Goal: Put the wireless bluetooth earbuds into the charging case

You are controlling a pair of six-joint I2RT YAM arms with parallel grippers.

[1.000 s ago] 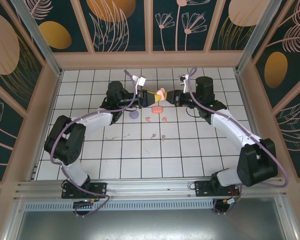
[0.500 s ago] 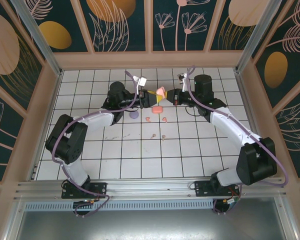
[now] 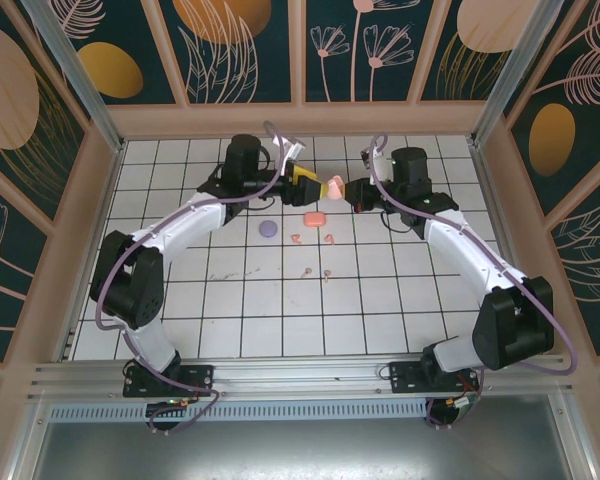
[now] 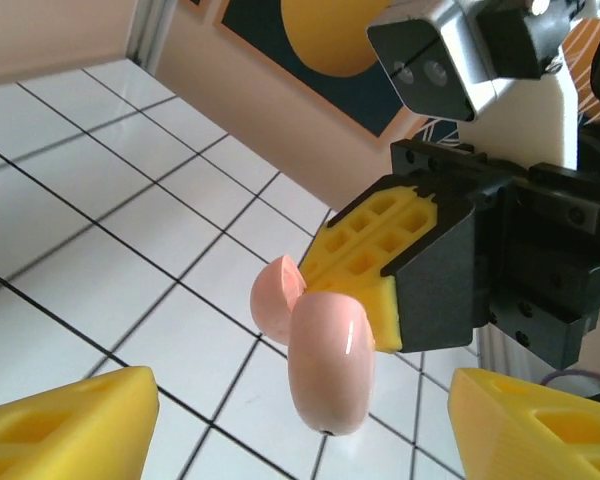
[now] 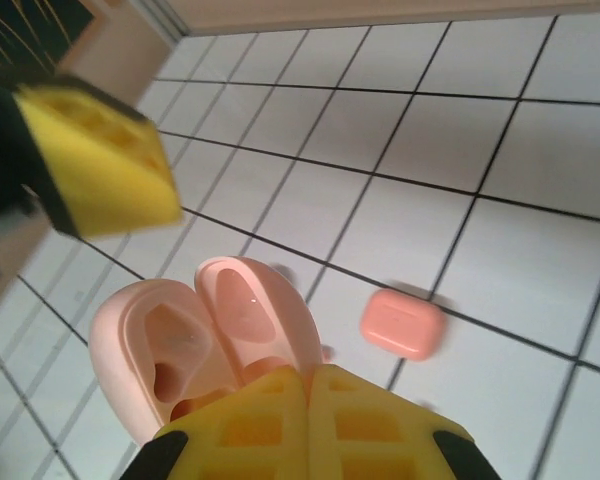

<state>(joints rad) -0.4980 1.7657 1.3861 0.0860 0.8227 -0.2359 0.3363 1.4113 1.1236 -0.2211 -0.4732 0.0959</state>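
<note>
Top external, left gripper (image 3: 313,183) released, still close by; right gripper (image 3: 344,190) holds charging case (image 3: 332,187)

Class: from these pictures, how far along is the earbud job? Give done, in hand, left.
Done: the pink charging case is open, its wells looking empty. In hand: the right gripper is shut on it in the air; the left gripper stands open beside it. Left: the earbuds lie on the tiles, none seated.
</note>
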